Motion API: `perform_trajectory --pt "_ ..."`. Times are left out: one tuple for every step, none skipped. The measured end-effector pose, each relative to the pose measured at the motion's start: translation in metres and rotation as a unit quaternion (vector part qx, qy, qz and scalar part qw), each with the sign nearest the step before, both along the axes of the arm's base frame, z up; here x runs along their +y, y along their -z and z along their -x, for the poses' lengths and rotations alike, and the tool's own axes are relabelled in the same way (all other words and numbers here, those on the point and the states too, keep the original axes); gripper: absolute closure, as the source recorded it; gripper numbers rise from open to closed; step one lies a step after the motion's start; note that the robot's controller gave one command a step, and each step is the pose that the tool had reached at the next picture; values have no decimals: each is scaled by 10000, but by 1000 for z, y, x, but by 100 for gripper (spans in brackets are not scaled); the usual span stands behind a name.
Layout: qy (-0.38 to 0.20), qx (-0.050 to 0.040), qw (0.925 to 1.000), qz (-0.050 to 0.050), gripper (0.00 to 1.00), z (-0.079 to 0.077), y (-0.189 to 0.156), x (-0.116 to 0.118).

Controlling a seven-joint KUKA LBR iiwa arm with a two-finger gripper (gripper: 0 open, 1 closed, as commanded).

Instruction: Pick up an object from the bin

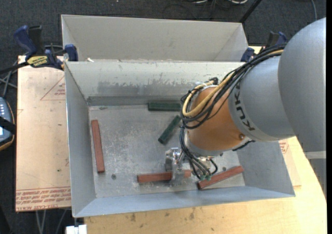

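Note:
My gripper (173,160) is low in the front middle of the bin, its metal body showing under the orange cover. Just below it lies a short brown stick (154,177), flat on the floor, its right end reaching under the gripper. A second brown stick (221,177) lies to the right of the gripper, slightly tilted, near the front wall. A dark green stick (168,130) lies slanted just behind the gripper.
Another dark green stick (163,106) lies along the back wall. A long brown stick (97,146) lies lengthwise near the left wall. The arm and its cables cover the bin's right half. The floor between the left stick and the gripper is bare.

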State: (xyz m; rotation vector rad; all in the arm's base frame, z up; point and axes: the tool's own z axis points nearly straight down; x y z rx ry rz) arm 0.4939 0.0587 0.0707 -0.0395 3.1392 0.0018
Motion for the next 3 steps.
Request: perform_trajectory --pt "0 0 10000 0 100 0 0 0" --pt "-16 39 10000 4 100 -9 -54 -4" --pt "-18 3 10000 1 100 11 -160 30"
